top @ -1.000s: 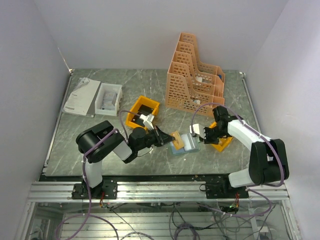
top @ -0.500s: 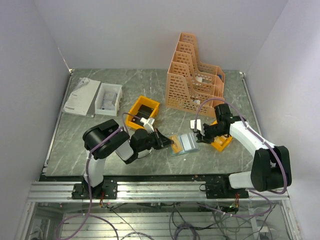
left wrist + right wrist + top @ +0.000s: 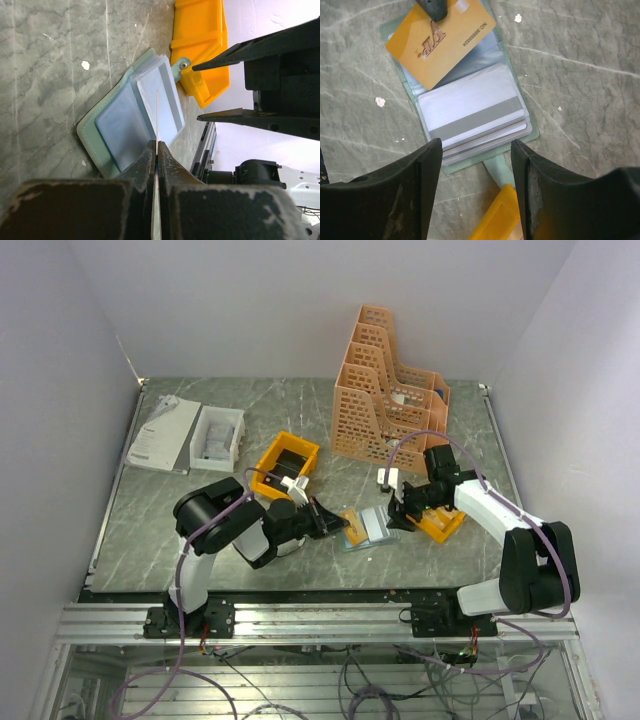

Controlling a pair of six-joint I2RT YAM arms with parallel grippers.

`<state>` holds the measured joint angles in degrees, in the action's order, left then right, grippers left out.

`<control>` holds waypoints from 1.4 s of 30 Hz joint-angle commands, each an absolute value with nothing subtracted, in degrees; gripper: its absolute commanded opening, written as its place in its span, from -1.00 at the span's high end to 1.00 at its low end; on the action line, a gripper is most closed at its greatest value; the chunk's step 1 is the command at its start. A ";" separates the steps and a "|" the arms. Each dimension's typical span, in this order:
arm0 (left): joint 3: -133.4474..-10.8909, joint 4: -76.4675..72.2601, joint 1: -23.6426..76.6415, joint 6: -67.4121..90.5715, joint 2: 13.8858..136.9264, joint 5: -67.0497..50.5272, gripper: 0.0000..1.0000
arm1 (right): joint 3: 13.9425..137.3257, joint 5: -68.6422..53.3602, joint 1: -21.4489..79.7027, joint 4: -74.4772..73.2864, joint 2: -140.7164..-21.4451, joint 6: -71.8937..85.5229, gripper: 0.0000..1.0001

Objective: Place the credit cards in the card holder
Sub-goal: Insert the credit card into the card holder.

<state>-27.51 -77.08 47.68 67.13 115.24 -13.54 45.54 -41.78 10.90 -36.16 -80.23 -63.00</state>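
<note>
Jaws of the left gripper (image 3: 156,150) pinch an orange credit card (image 3: 442,42) by one end over a leaf of the card holder (image 3: 532,132), which lies open on the table (image 3: 580,75); we judge it is aimed at a sleeve. Right gripper (image 3: 476,145) jaws stand spread above the holder, gripping nothing, apparently poised to steady it.

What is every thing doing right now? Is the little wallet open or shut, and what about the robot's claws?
card holder: open, lying flat on the table.
orange card: pinched at one end, over one half of the holder.
grey-striped white card: lying in the holder's other half.
left gripper: shut on the orange card.
right gripper: open, empty, above the holder.
</note>
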 commanded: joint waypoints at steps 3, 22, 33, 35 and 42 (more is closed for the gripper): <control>-28.64 -83.94 47.97 67.57 116.90 -13.01 0.87 | 46.75 -39.26 12.12 -29.83 -82.49 -48.06 -0.16; -29.63 -86.34 48.39 69.05 118.68 -13.30 0.86 | 49.58 -29.61 14.93 -30.33 -89.95 -42.98 0.23; -29.11 -80.13 48.55 68.47 116.65 -12.33 0.86 | 49.48 -29.62 15.12 -30.17 -89.56 -42.89 0.22; -29.02 -78.93 48.55 68.35 115.94 -12.35 0.87 | 49.45 -29.62 15.20 -30.10 -89.51 -42.79 0.21; -28.33 -77.05 48.59 68.91 114.97 -11.73 0.86 | 49.48 -29.44 15.21 -30.10 -89.38 -42.67 0.21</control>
